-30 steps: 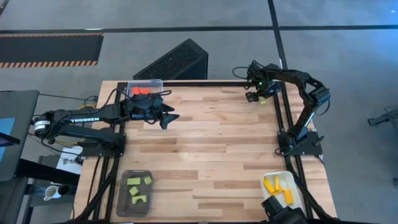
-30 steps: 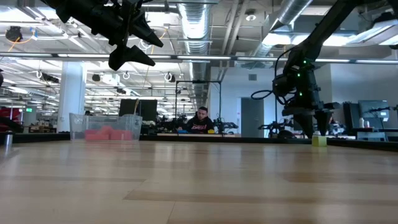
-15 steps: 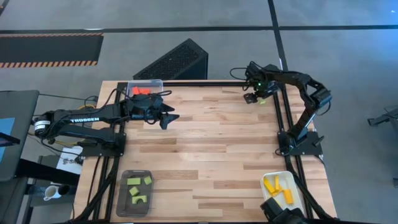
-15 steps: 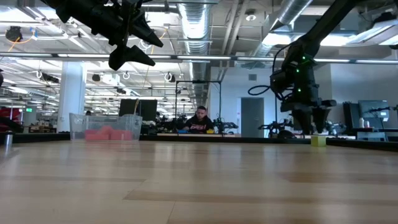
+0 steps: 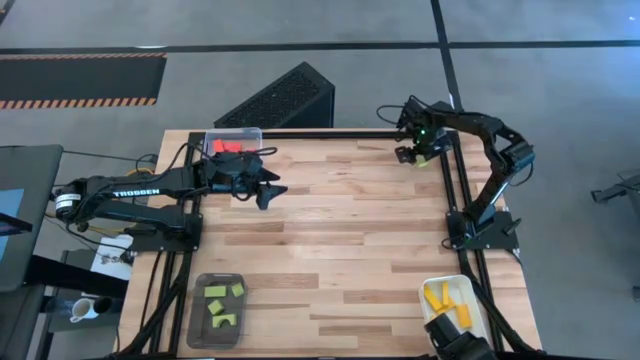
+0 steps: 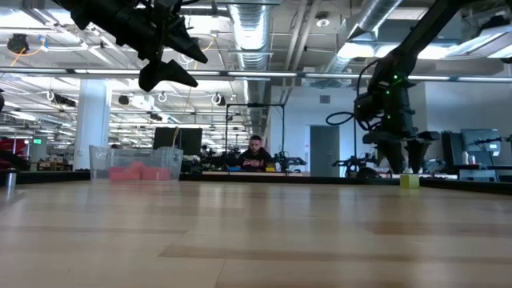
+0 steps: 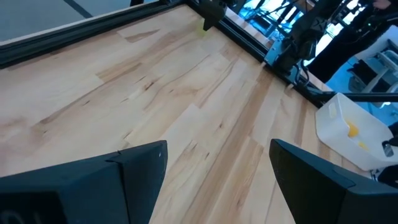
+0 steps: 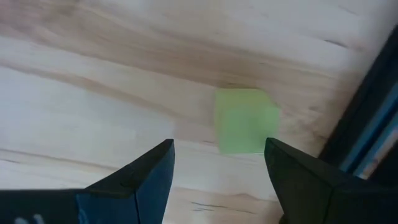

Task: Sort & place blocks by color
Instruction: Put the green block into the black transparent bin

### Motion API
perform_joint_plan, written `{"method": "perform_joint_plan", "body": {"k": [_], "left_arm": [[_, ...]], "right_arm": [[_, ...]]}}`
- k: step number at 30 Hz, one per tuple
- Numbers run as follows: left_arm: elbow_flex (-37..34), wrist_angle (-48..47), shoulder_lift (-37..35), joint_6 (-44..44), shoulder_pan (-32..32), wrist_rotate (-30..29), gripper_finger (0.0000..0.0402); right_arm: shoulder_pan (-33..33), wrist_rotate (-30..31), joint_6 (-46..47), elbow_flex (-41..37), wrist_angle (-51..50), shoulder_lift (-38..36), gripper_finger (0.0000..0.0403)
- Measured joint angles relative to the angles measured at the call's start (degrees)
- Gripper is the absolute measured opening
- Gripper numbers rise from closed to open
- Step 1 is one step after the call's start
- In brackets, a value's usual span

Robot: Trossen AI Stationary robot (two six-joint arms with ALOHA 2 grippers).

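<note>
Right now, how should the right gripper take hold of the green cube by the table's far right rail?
Come straight down on the green cube and close on two opposite flat sides, parallel to the rail beside it. The right gripper hangs open above.

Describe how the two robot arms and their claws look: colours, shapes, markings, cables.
Both arms are black and jointed. The left arm bears white TROSSEN lettering along its long link, with dark cables looped near its wrist. The right arm shows a small green light near its wrist. The left claw and the right claw each end in two flat, matte black, wedge-shaped fingers.
</note>
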Motion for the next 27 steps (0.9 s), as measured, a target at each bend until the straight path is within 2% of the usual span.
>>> {"method": "perform_joint_plan", "body": {"k": [18, 27], "left_arm": [[0.00, 0.00, 0.00, 0.65, 0.00, 1.35, 0.0265], [0.00, 0.00, 0.00, 0.63, 0.00, 2.24, 0.0265]], "right_arm": [[0.58, 0.82, -0.13, 0.07, 2.17, 0.00, 0.0271], [5.34, 8.21, -0.73, 0.22, 1.04, 1.84, 0.0271]]}}
